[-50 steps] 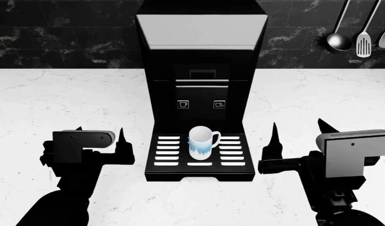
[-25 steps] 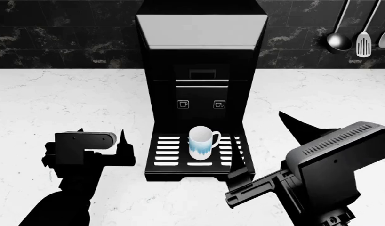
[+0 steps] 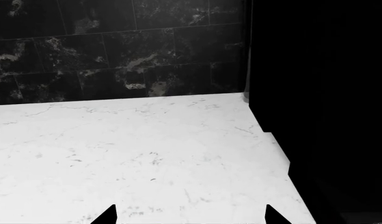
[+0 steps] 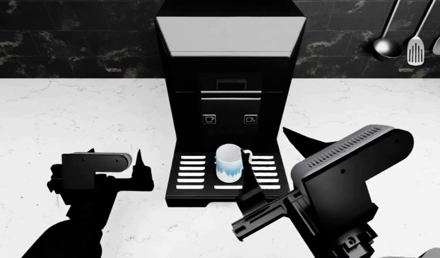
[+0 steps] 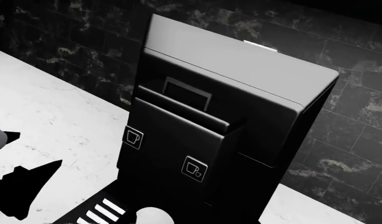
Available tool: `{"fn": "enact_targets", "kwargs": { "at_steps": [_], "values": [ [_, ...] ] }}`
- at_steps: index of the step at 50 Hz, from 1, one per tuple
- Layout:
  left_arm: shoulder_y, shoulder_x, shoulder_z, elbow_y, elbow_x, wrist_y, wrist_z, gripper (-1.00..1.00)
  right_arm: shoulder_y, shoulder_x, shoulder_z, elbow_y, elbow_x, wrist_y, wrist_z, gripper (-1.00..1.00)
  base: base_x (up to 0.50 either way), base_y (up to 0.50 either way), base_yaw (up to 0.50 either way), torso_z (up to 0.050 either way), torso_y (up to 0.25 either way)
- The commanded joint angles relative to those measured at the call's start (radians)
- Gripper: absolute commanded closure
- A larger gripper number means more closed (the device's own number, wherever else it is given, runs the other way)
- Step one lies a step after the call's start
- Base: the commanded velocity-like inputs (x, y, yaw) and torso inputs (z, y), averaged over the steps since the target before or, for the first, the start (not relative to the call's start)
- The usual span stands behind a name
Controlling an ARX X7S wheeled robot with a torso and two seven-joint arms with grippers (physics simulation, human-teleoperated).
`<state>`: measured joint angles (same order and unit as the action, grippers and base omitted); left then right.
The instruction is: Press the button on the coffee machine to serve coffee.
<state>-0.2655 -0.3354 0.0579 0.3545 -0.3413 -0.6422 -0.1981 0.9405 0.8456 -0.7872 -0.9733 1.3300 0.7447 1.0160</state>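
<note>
The left gripper [image 4: 114,157] hovers over the white counter [image 4: 76,118] left of the drip tray, fingers apart; the coffee machine [image 4: 230,80] stands centre against the dark wall, a mug [image 4: 230,161] on its tray. The right gripper [image 4: 277,156] sits tilted before the tray's right corner, fingers spread wide.

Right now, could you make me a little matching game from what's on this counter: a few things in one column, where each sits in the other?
Things:
1. mug
2. cup-icon buttons
3. ladle and spatula
4. left gripper

Places:
A. hanging on the dark wall
B. on the slotted drip tray
C. on the coffee machine front
D. over bare counter, left of the machine

Pairs: 1-B, 2-C, 3-A, 4-D
</note>
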Motion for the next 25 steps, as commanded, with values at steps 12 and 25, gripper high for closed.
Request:
{"fn": "enact_targets", "kwargs": {
  "at_steps": [12,25],
  "values": [
    [-0.006,0.008,0.021,-0.023,0.004,0.009,-0.008,-1.0,0.125,-0.053,-0.023,0.015,0.042,0.035,0.036,1.0,0.0,0.0,0.0,0.0,0.0],
    [0.001,0.001,0.02,-0.031,0.0,0.019,-0.005,-1.0,0.127,-0.041,-0.033,0.044,0.003,0.06,0.05,1.0,0.0,0.0,0.0,0.0,0.0]
  ]
}}
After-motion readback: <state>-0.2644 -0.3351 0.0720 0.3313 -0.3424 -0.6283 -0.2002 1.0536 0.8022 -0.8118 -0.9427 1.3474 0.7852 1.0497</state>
